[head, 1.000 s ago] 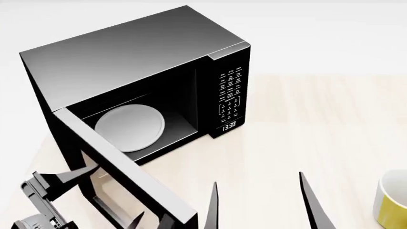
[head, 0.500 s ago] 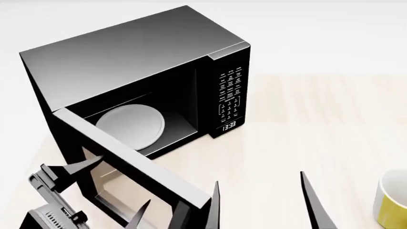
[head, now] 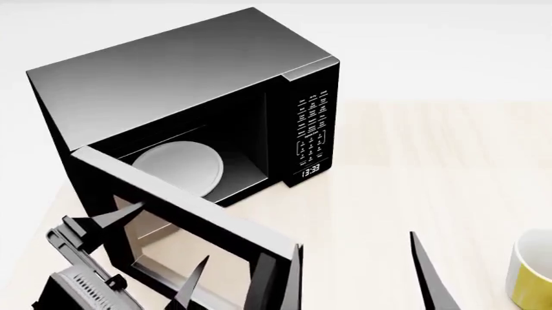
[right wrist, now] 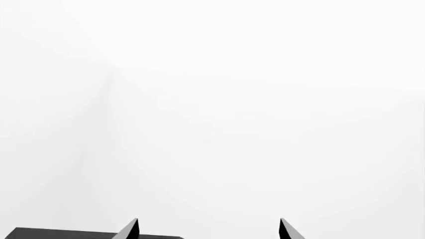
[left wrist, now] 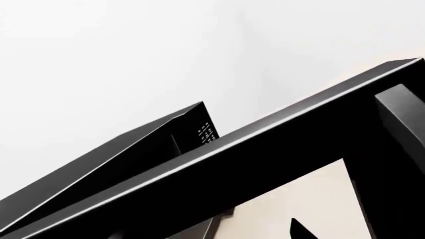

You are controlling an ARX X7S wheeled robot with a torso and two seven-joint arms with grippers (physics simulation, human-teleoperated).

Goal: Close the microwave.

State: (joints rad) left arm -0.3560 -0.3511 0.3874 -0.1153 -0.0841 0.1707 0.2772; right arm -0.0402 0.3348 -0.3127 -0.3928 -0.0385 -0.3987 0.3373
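A large black microwave (head: pixel 185 84) with a dark grey top sits on a pale wooden table (head: pixel 414 168), toward the far left of the head view. Its door (head: pixel 185 239) is hinged on the left side and stands partly open, swung out toward the camera, so the cavity is exposed. Inside rests a white round plate (head: pixel 177 169). On the right of the front face is a keypad panel (head: pixel 312 129) with white markings, and below it a small digital display (head: pixel 311 170).

The left gripper (head: pixel 159 248) is at the lower left, on the outer side of the open door. Its two dark pointed fingers (head: pixel 116 216) are spread apart, and both are seen in front of the door; whether either touches the door cannot be told. In the left wrist view the door's frame (left wrist: pixel 219 169) fills the picture as a broad dark bar, with the microwave body (left wrist: pixel 133 149) behind it.

The right gripper (head: pixel 358 271) rises from the bottom edge, just right of the door's free edge. Its fingers (head: pixel 424 271) are wide apart and hold nothing. The right wrist view shows mostly white background with the two fingertips (right wrist: pixel 131 230) at the edge.

A yellow and white mug (head: pixel 530 271) stands on the table at the far right, well apart from the microwave
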